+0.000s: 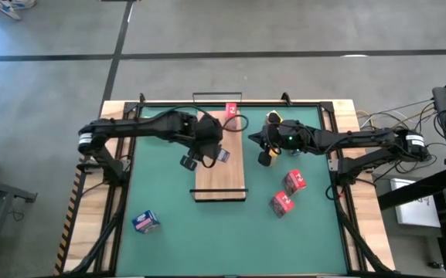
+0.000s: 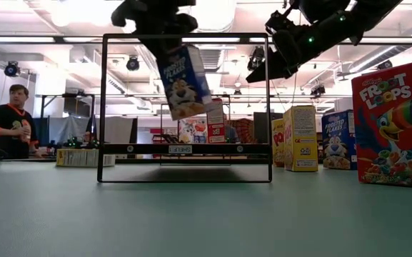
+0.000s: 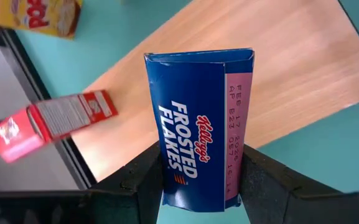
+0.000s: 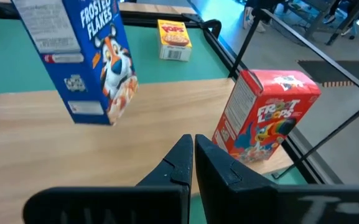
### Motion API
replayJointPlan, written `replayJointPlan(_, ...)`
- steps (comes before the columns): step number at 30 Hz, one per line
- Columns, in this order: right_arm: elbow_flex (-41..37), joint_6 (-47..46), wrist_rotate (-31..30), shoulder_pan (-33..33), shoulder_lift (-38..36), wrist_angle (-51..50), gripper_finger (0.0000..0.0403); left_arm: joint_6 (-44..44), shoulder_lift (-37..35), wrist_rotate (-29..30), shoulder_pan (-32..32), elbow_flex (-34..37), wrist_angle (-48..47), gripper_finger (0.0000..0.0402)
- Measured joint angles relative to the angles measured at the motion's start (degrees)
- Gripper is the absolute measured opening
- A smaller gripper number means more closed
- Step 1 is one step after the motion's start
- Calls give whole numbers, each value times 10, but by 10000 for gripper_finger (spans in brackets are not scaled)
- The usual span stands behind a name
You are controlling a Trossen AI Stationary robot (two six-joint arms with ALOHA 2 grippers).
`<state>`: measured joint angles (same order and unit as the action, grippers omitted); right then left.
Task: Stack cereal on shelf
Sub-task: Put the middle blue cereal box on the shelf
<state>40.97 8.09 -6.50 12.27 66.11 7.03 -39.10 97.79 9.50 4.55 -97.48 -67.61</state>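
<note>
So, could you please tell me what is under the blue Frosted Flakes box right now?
Bare wood of the shelf lies beneath the blue Frosted Flakes box, held above it by the left gripper. The board directly behind the box is hidden.

The long light-wood shelf board is lying mostly bare, its near half offering open room. A red Froot Loops box is standing at its far end beside the thin black wire frame, narrowing that corner. The blue Frosted Flakes box is hanging above the board in the left gripper, blocking the air there. The green mat nearer the front is lying open.
</note>
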Motion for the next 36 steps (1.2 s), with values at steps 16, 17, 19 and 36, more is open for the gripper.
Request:
replayJointPlan(16,0,-7,1,0,-3,-8,9,-24,44,-32,9,0,48,162)
replayJointPlan(17,0,-7,1,0,-3,-8,9,-24,44,-31,10,0,48,162)
replayJointPlan(19,0,-7,1,0,-3,-8,9,-20,44,-31,10,0,51,162)
replayJointPlan(36,0,-6,1,0,-3,-8,9,28,44,-30,14,5,66,174)
